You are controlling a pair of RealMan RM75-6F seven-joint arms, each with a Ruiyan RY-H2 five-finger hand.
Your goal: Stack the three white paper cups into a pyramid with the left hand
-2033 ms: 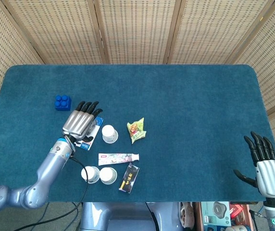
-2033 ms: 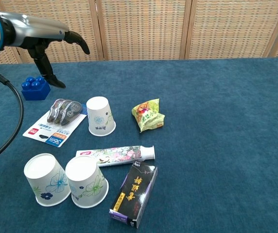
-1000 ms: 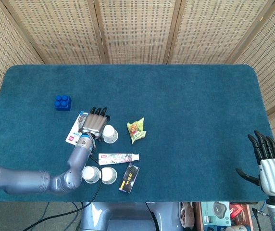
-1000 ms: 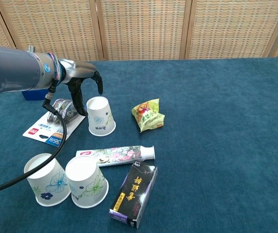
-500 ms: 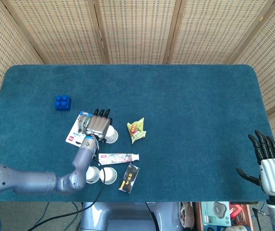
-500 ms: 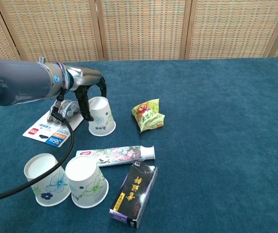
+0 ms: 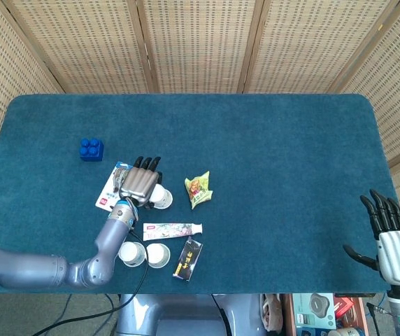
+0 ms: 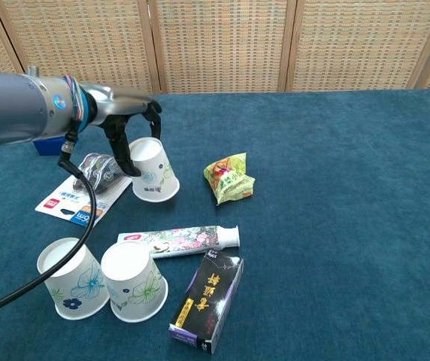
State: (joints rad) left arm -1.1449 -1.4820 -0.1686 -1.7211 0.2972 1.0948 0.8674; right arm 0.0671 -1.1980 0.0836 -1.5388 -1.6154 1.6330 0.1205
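Note:
Three white paper cups with flower prints stand upside down on the blue table. Two of them, one (image 8: 68,278) beside the other (image 8: 132,280), touch each other near the front edge; the head view shows them as a left cup (image 7: 131,254) and a right cup (image 7: 157,255). My left hand (image 8: 128,124) grips the third cup (image 8: 152,171), which is tilted and slightly raised; in the head view the left hand (image 7: 140,183) covers part of that cup (image 7: 162,199). My right hand (image 7: 389,238) hangs open off the table's right front corner.
A correction-tape pack (image 8: 76,197) lies just left of the held cup, with a blue brick (image 7: 91,148) behind it. A green snack packet (image 8: 230,178), a toothpaste tube (image 8: 177,239) and a black box (image 8: 207,299) lie right of and between the cups.
My left hand came down from beside the blue brick onto the far cup and closed round it. The cup now tilts and sits a little higher. The right hand stayed put.

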